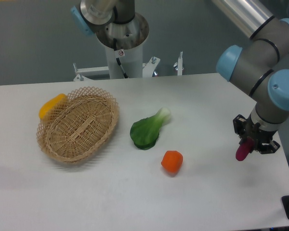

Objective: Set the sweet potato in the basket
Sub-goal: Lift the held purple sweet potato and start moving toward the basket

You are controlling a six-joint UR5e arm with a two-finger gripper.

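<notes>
Camera, fixed view, table from the front.

Item 1: gripper [251, 142], at 3 o'clock of the table, pointing down, fingers clenched on the sweet potato [242, 151]. The magenta piece hangs from the fingertips, its lower end well clear of the white table [207, 202]. Held by its upper end, probably so the tapered body can drop freely when let go.

Item 2: basket [78, 124], at 9 o'clock, oval, woven, nothing inside. Well apart from the gripper, so the carry crosses nearly the whole table.

Item 3: yellow vegetable [52, 106], touching the basket's far-left rim from outside, at about 10 o'clock of it.

Item 4: green leafy vegetable [148, 129], centre of the table, between basket and gripper.

Item 5: round orange vegetable [172, 161], at 5 o'clock of the green one. Both lie along the route to the basket, so a raised carry seems wise.
</notes>
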